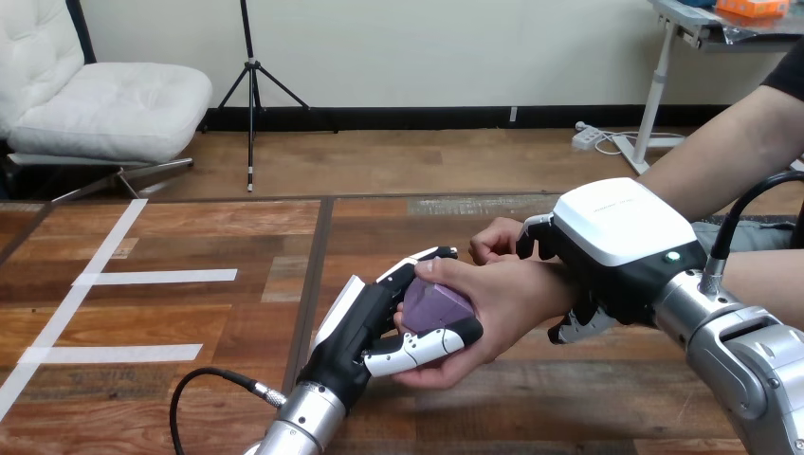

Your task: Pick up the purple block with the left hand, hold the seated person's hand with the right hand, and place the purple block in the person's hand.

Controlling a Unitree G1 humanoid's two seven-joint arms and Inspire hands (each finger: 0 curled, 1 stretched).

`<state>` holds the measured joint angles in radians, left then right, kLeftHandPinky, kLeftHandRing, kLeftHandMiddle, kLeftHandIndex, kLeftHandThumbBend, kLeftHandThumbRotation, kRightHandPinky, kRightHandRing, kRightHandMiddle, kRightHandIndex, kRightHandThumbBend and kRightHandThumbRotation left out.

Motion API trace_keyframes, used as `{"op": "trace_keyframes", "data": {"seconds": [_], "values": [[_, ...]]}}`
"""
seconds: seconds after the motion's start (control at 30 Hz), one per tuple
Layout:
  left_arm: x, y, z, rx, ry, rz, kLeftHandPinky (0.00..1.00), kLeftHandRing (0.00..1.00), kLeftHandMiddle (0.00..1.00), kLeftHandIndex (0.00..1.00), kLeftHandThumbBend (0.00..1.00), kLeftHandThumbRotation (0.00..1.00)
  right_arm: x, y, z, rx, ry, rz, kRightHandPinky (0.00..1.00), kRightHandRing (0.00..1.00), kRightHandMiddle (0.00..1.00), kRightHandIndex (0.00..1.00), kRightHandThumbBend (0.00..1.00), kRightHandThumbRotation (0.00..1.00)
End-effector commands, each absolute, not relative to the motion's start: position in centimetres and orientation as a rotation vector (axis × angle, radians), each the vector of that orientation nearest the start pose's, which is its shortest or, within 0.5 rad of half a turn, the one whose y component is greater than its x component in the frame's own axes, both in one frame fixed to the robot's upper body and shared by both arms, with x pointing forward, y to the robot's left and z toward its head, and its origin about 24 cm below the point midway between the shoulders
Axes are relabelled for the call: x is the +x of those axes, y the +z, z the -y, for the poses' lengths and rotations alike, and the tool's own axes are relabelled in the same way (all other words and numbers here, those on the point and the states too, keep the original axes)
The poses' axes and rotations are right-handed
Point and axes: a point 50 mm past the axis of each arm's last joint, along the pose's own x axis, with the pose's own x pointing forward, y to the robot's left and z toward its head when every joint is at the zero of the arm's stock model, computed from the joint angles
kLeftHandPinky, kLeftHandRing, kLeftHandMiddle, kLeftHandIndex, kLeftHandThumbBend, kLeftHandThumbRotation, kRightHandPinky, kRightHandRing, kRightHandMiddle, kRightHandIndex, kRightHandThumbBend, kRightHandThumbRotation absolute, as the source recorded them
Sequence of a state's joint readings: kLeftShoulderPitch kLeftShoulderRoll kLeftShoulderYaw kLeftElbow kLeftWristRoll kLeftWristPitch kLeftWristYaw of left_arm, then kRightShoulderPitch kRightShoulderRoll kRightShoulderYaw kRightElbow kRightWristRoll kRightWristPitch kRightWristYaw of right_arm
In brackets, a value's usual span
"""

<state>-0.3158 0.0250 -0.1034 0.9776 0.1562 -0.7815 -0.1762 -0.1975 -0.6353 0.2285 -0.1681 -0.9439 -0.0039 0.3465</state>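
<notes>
The purple block [434, 305] sits in the palm of the person's hand [493, 308], which reaches in from the right over the table's middle. My left hand [374, 327] comes up from the bottom edge and still has its fingers and thumb curled round the block, pressed against the person's palm. My right hand [612, 246] wraps the person's wrist from above, its fingers curled down on both sides of it. The person's fingers curl up around the block from below.
The person's other hand [493, 239] rests as a loose fist on the wooden table [190, 322] just behind the held wrist. White tape strips [156, 277] mark the table's left part.
</notes>
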Motion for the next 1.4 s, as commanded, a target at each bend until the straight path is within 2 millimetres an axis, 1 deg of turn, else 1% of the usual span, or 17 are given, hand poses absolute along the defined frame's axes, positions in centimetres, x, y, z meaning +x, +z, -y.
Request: {"op": "trace_keyframes", "data": {"seconds": [0.0,0.37,0.67,0.8,0.87,1.13,1.37], "values": [[28.6,0.4,-9.4,0.213,-0.476,0.219,0.76,0.81,0.85,0.85,0.95,0.51,28.3,13.0,18.2,-1.628,0.308,0.213,0.50,0.61,0.68,0.70,0.77,0.00],[28.6,0.4,-9.5,0.209,-0.473,0.214,0.77,0.82,0.86,0.85,0.96,0.51,28.2,13.0,18.3,-1.628,0.317,0.201,0.51,0.63,0.70,0.71,0.77,0.00],[28.6,0.4,-9.6,0.207,-0.464,0.219,0.76,0.82,0.86,0.85,0.96,0.51,27.9,12.9,18.5,-1.593,0.300,0.238,0.52,0.62,0.69,0.70,0.79,0.01],[28.5,0.4,-9.7,0.182,-0.444,0.226,0.74,0.81,0.85,0.85,0.95,0.51,27.5,13.0,18.6,-1.522,0.276,0.239,0.52,0.63,0.70,0.71,0.79,0.01],[28.4,0.4,-9.7,0.166,-0.436,0.226,0.72,0.80,0.84,0.84,0.94,0.49,27.4,13.0,18.6,-1.507,0.267,0.250,0.53,0.63,0.70,0.70,0.79,0.02],[28.3,0.4,-10.0,0.119,-0.396,0.235,0.69,0.78,0.82,0.81,0.92,0.46,26.4,12.9,18.7,-1.412,0.199,0.257,0.57,0.65,0.70,0.71,0.76,0.04],[28.1,0.4,-10.3,0.115,-0.367,0.250,0.68,0.77,0.81,0.80,0.89,0.47,25.4,12.6,18.8,-1.299,0.139,0.275,0.58,0.66,0.70,0.71,0.75,0.04]]}}
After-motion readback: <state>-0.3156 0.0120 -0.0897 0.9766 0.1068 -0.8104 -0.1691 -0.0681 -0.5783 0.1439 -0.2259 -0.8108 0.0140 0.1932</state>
